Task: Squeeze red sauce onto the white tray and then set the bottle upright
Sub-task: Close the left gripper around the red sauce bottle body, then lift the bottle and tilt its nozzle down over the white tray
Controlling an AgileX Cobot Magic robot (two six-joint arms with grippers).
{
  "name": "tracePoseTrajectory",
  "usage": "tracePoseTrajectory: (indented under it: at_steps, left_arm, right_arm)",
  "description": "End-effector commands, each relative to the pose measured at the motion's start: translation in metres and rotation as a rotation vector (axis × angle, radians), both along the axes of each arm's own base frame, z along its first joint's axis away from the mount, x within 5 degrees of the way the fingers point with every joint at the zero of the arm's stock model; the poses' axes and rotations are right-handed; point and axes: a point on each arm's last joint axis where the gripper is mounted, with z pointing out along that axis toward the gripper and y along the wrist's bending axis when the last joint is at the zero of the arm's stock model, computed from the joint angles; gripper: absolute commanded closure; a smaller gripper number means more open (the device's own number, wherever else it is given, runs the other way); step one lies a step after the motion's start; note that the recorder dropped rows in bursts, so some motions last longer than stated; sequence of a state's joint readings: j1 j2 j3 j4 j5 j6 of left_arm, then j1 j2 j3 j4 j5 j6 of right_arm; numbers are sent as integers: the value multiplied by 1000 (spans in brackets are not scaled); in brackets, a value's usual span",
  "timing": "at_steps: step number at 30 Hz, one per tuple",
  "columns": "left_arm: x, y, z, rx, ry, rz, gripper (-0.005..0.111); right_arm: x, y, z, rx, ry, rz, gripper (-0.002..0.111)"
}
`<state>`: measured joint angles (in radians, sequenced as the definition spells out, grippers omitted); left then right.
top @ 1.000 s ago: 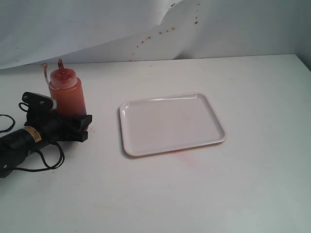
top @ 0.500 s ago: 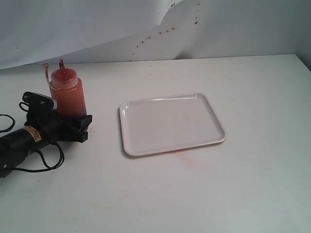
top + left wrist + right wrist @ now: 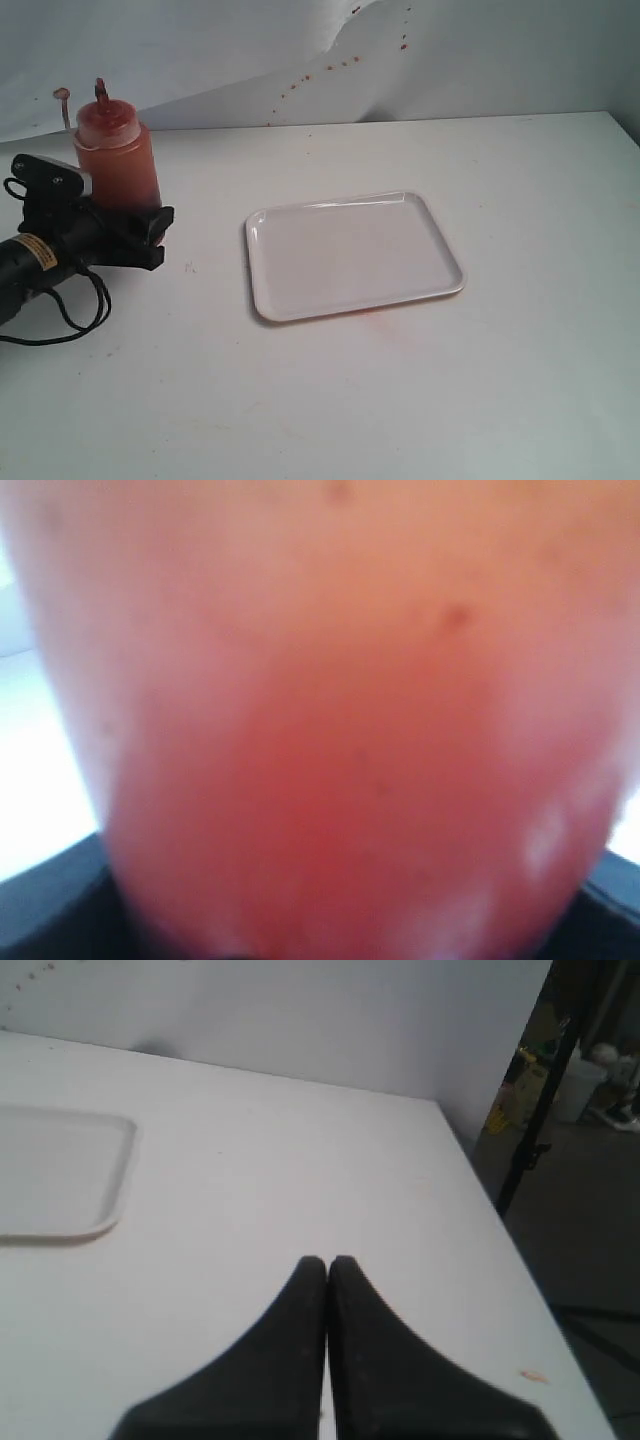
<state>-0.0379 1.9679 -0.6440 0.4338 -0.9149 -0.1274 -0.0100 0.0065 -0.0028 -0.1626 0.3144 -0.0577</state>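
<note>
Right end effector first: its two black jaws are pressed flat together with nothing between them. It hangs above the bare white counter, out of the exterior shot, with two rounded corners of the white tray showing in its own camera.

Over to the near left. A black cable loops off the left arm and lies on the counter. Just past it is the left end effector, jaws spread wide and clamped round the lower body of the bottle, one on each side. The wrist camera is so close that the orange-red plastic fills almost its whole picture, blurred, with dark finger edges in the corners.

Middle of the counter now. A faint pinkish smear sits right against the near rim of the tray. The tray lies flat, well apart from the bottle and to its right.

The bottle is held upright at the far left. Its base is hidden behind the jaws, but it is lifted off the counter. Its nozzle points up, and the small tethered cap hangs off to the left.

Farthest back, red specks dot the white backdrop.
</note>
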Motion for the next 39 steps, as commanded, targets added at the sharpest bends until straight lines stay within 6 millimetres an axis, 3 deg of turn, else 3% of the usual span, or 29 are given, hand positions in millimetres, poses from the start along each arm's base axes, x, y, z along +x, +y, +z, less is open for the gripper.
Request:
tracePoseTrajectory:
  at_steps: [1,6,10,13,16,18,21,25,28,31,34,39]
  left_arm:
    - [-2,-8,13,-12,-91,-92,107]
    - [-8,-20,21,-24,-184,-261,107]
    - [-8,-27,22,-28,-195,-282,107]
    - [-9,-48,23,2,-194,-389,107]
    - [-11,-77,26,74,-175,-507,107]
    - [-11,-95,30,171,-128,-537,107]
    - [-11,-116,48,311,-91,-543,107]
    - [-8,-130,86,372,-131,-498,107]
    - [-8,-137,114,440,-189,-486,107]
    - [-3,-141,132,553,-189,-455,107]
    - [-2,-146,139,705,-160,-448,107]
    - [-7,-157,143,917,-197,-506,107]
  right_arm:
    - [0,-1,2,-77,-27,2,108]
    - [1,0,4,-61,-55,8,108]
    - [2,4,20,136,-237,31,108]
    - [1,4,32,465,-379,19,108]
    - [1,1,34,725,-412,-9,108]
    - [1,4,31,812,-348,-8,108]
    - [-3,9,48,820,-309,35,108]
    - [-12,11,81,740,-377,90,108]
    - [-21,11,112,469,-464,122,108]
    - [-20,13,135,321,-479,176,108]
    - [-6,16,148,143,-436,219,108]
    - [35,23,146,-76,-363,266,108]
